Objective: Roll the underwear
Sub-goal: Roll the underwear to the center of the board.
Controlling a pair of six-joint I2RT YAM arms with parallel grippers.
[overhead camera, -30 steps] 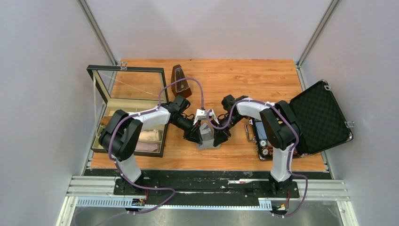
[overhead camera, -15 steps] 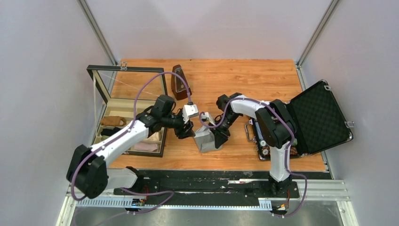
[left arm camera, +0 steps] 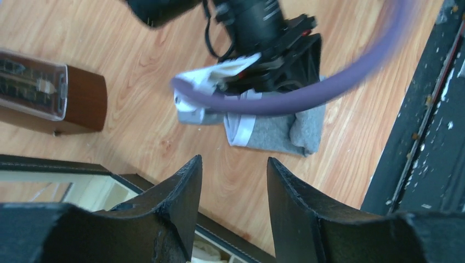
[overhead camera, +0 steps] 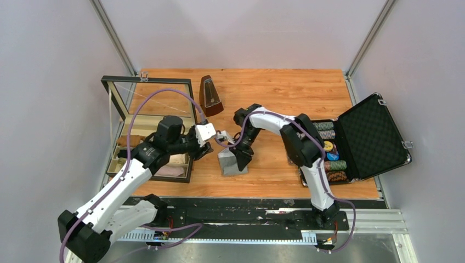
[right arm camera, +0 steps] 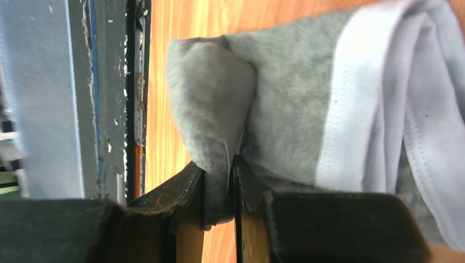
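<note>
The grey underwear (overhead camera: 229, 164) with white trim lies folded on the wooden table near the front middle. It also shows in the left wrist view (left arm camera: 274, 129) and fills the right wrist view (right arm camera: 296, 104). My right gripper (overhead camera: 241, 156) is shut on a fold of its grey fabric (right arm camera: 219, 164). My left gripper (overhead camera: 202, 149) is open and empty, to the left of the underwear beside the glass box, with bare table between its fingers (left arm camera: 181, 192).
A glass-lidded box (overhead camera: 153, 118) holding beige and pink cloth rolls stands at the left. A brown metronome (overhead camera: 210, 96) stands behind. An open black case (overhead camera: 373, 137) with poker chips lies at the right. The table's front edge (overhead camera: 247, 197) is near.
My left arm has let go of the underwear and drawn back to the left toward the box. My right gripper has pulled the underwear leftward, still gripping it.
</note>
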